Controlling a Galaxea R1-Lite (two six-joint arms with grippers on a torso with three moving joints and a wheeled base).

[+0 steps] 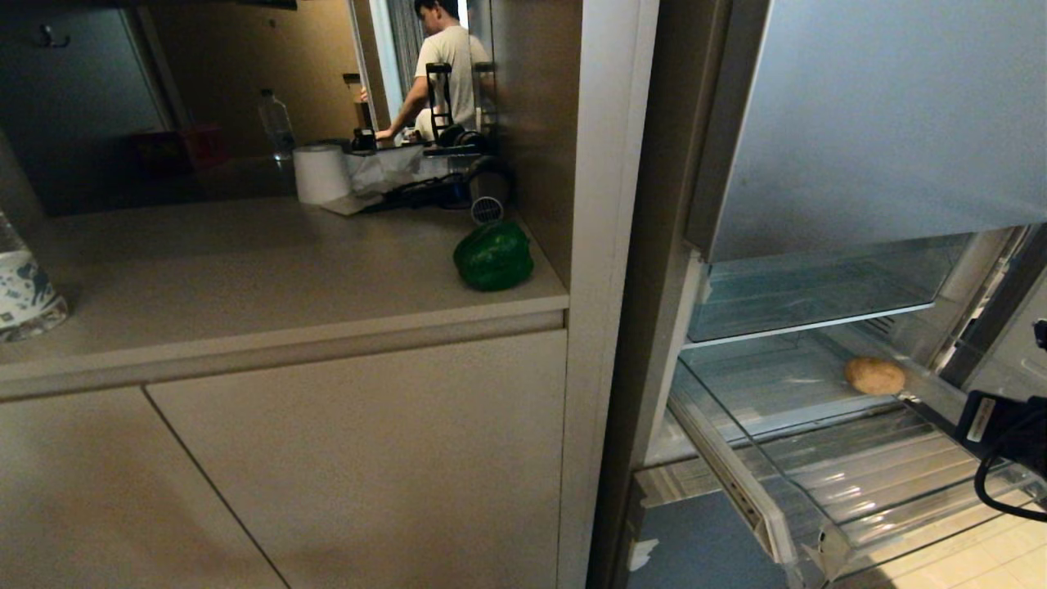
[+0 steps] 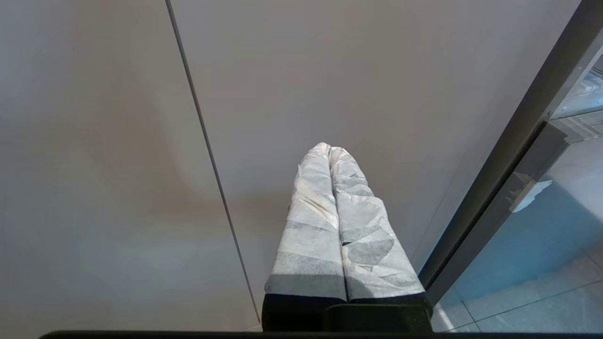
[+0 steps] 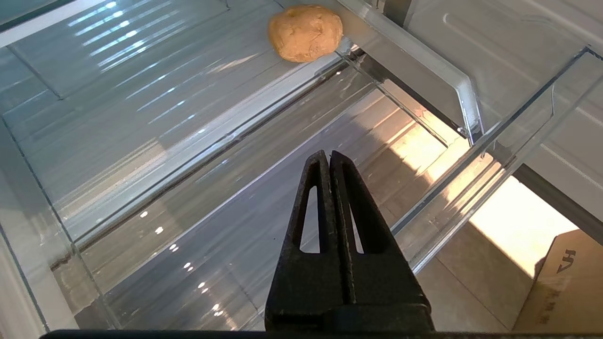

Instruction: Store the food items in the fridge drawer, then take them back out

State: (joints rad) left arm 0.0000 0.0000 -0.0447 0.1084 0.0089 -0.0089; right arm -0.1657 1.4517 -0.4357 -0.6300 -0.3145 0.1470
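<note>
Fridge drawer (image 1: pixel 826 483) of clear ribbed plastic stands pulled out at lower right — the tan-brown rounded lump (image 1: pixel 874 375) lies inside, the glossy green bell pepper (image 1: pixel 493 256) waits on the beige bench (image 1: pixel 245 278). Right hand (image 3: pixel 329 157), fingers together and empty, hovers over the bin — likely reaching.

- In the head view we see a dim scene: the counter (image 1: pixel 245 270) is murky, its back recess nearly dark, and a glossy highlight sits on the green bell pepper (image 1: pixel 493 255).
- The fridge drawer (image 1: pixel 859 466) is the brightest zone there, its clear ribs catching streaks of glare.
- Ahead of the right gripper (image 3: pixel 329 157), pressed shut, rows of small white reflections cross the plastic; off to its side a warm patch of floor is blown out.
- The tan-brown lump (image 3: pixel 305 32) beyond the tip is evenly lit and sharp.
- Around the left gripper (image 2: pixel 330 150) we see soft, flat light and a faint shadow on the cabinet door (image 2: pixel 94 165).
</note>
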